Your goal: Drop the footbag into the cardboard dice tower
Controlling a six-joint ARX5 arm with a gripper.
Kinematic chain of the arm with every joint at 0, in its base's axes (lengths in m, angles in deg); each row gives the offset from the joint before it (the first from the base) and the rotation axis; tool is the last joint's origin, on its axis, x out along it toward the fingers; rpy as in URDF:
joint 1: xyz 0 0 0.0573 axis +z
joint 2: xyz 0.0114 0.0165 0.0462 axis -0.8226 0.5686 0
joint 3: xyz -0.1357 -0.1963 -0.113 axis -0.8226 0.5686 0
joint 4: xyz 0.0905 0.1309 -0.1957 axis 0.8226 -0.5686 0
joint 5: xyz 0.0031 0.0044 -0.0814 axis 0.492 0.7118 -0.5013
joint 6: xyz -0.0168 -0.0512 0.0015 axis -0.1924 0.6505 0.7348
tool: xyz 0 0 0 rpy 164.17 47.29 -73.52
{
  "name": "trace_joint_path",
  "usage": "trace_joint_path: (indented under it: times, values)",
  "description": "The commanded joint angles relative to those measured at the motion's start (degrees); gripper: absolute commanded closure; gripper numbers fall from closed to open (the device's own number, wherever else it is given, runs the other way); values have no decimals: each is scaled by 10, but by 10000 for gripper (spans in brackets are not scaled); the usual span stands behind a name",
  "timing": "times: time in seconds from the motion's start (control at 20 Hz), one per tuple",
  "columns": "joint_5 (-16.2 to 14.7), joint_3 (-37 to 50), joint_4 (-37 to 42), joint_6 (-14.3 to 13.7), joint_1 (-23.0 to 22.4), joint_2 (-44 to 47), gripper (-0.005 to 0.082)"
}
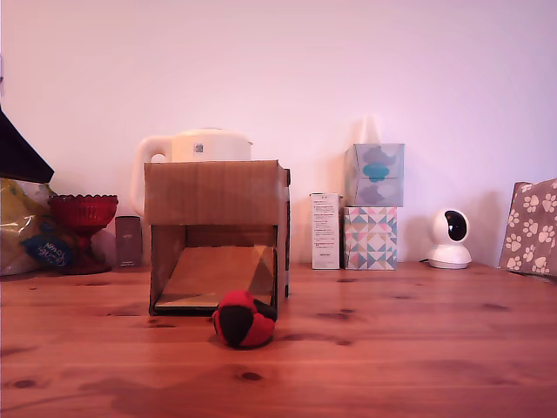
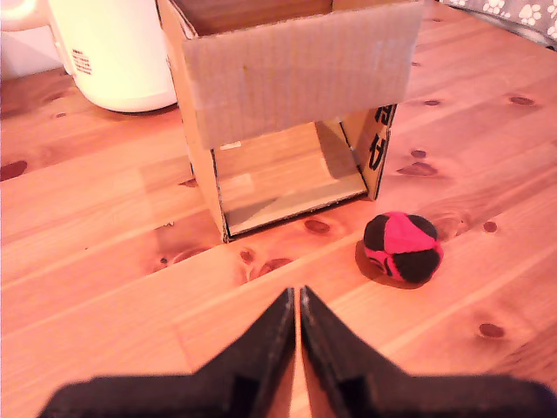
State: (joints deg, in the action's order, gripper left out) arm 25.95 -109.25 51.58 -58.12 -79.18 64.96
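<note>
Footbag [image 1: 244, 319] [image 2: 403, 246], red and black panels, lies on the wooden table [image 1: 418, 348] [image 2: 104, 252], just off the front corner of the cardboard dice tower [image 1: 218, 233] [image 2: 291, 104] on the exterior view's right. From the tower's front opening the ball sits at about 5 o'clock in the exterior view, apart from the cardboard, nothing holding it.

Tower upright, top open, sloped ramp visible inside.

Gripper [image 2: 298, 300], seen in both views: black fingers pressed together, only a thin slit between the tips, nothing between them. It hovers above bare table, short of the ball.

Behind the tower: cream kettle [image 1: 193, 148] [image 2: 109, 52]. At 9 o'clock, red goblet [image 1: 83, 228]. At 3 o'clock, two stacked tissue boxes [image 1: 372, 205], then a white camera [image 1: 450, 239].
</note>
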Motion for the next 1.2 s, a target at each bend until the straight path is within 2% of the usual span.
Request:
trace_joint_path:
  times: [0.0, 0.3, 0.5, 0.6, 0.75, 1.0, 1.15]
  values:
    - [0, 7, 13, -1, 2, 1, 793]
    - [-5, 7, 17, -1, 2, 1, 793]
    - [-75, 7, 79, 12, -2, 2, 793]
    - [-95, 7, 104, 32, -14, 2, 793]
    - [-97, 7, 138, 36, -53, 25, 793]
    - [-89, 6, 210, 42, -133, 118, 793]
    - [-79, 5, 232, 42, -157, 171, 793]
